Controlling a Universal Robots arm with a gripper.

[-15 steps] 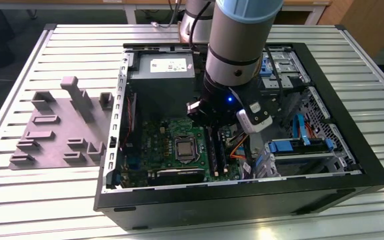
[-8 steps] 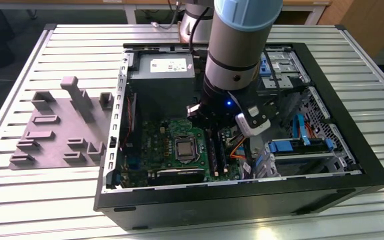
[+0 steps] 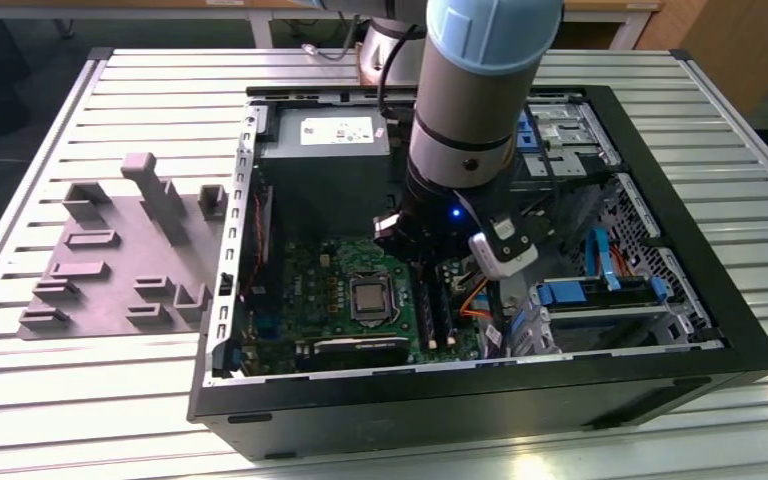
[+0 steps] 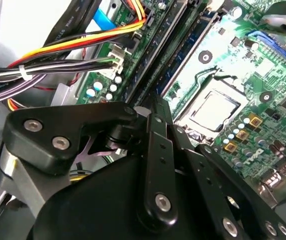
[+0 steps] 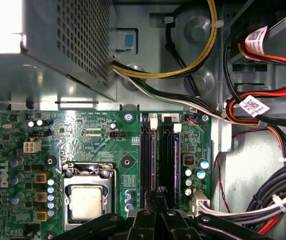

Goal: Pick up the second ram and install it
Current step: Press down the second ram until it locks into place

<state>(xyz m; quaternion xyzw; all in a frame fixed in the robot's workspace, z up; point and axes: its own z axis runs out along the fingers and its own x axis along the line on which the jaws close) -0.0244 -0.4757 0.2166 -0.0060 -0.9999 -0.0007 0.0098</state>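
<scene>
Inside the open black computer case (image 3: 704,330) at frame centre, my fingers (image 5: 158,192) press closed over the thin dark green second ram stick (image 5: 160,155), seated upright among the black socket rails (image 5: 146,150) on the green motherboard (image 5: 97,135).

one computer case (image 3: 704,330), one fixture plate (image 3: 104,290), one arm (image 3: 471,120)

Open computer case (image 3: 744,340), mauve fixture (image 3: 104,260)

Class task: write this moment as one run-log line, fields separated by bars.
gripper: low over the socket rails, beside CPU socket | second ram: in the rails | fixture blocks: on the table beside case
</scene>
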